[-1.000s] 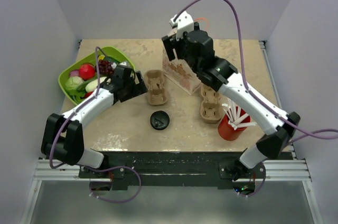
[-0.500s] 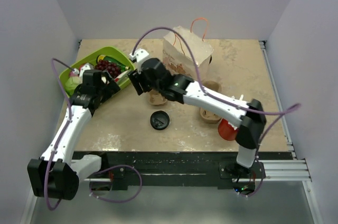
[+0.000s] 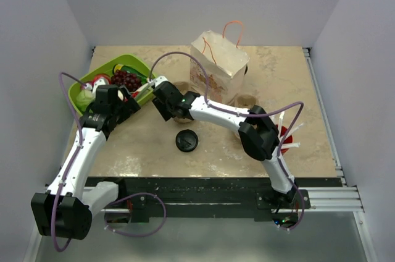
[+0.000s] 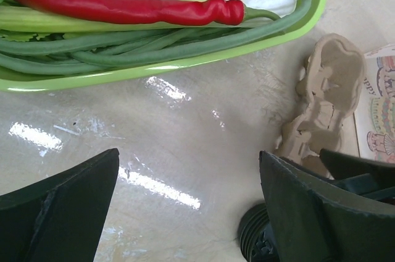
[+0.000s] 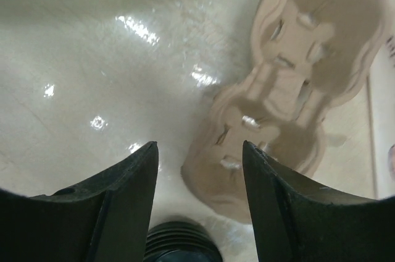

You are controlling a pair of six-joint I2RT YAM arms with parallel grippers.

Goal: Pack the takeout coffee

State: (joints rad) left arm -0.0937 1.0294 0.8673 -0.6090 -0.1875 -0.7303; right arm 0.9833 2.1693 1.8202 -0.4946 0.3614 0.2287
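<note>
green tray (image 3: 123, 61), upper left: only left wrist shows its red chilli (image 4: 136, 7) and beans | left hand (image 4: 189, 169): fingers apart, empty, over bare surface (image 4: 185, 120) | right hand (image 5: 199, 151): fingers apart, empty, above cardboard carrier (image 5: 290, 76), sockets empty | paper bag (image 3: 219, 64): top and left wrist views | takeout coffee: not visible in any view

The right hand (image 3: 163, 106) is being held out across the counter (image 3: 142, 144), just beside the green tray (image 3: 128, 61); a black lid (image 3: 186, 141) is lying near it.
</note>
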